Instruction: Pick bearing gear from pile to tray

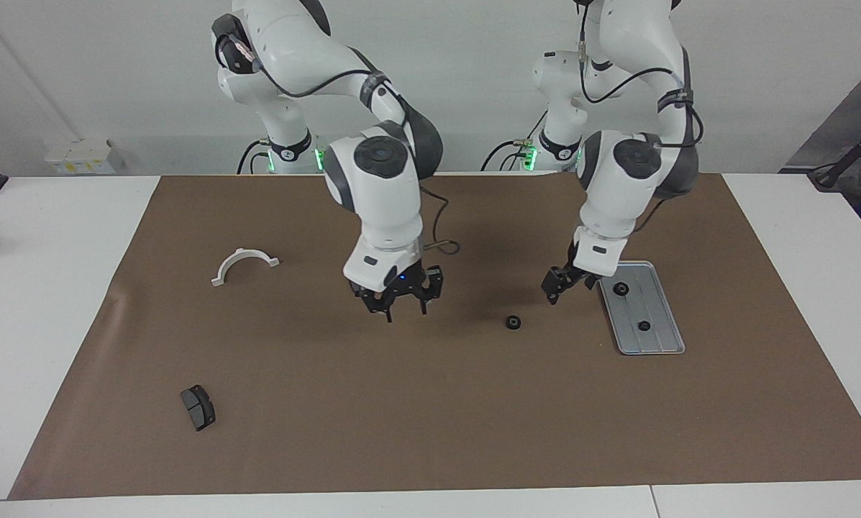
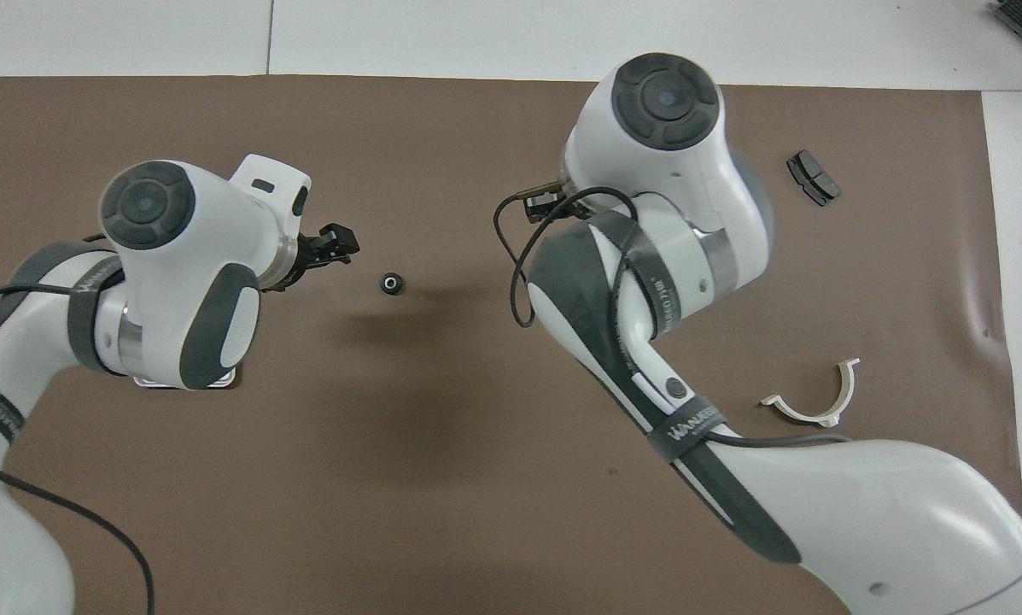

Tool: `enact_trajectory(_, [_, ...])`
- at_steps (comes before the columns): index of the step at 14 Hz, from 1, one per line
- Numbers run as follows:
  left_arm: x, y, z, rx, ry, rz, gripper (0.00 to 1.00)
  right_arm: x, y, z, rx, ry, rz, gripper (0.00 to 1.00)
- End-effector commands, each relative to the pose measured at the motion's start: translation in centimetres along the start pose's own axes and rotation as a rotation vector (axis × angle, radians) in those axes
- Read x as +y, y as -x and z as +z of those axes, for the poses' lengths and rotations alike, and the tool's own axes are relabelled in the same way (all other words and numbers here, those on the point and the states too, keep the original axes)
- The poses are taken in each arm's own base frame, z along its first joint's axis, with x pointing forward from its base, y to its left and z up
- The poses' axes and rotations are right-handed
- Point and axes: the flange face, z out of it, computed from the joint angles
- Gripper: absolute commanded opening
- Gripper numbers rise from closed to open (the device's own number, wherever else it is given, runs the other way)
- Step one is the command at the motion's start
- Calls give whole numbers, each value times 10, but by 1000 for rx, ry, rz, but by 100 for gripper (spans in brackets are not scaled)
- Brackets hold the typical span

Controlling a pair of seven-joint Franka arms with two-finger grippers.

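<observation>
Left end effector (image 1: 561,286), fingers apart & empty, is hung just beside tray (image 1: 666,339) w/ 2 bearing gears (image 1: 621,289) placed, 3rd gear (image 1: 513,322) left on mat btwn both; right end effector (image 1: 397,305) seen open, empty, over mat.

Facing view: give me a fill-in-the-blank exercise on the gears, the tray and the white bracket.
1. The tray holds ___ bearing gears.
2. One more gear lies outside the tray on the brown ___.
3. The white bracket lies toward the ___ arm's end of the table.
4. The left gripper hangs beside the tray and holds ___.

Missing words: two; mat; right; nothing
</observation>
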Motion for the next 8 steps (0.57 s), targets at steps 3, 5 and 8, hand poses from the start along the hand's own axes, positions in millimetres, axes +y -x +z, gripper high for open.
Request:
enact_trajectory(3, [50,22,63,53,-16,-59,100,92,24,-44,-114,22,76,77])
enact_trajectory(5, [57,28,77,63,-6,-40,100,128,42,-64,-122,33,128,81])
enact_trajectory(8, [55,26,81,63,-6,-39,87,152,77,-86,-148,49,176,85])
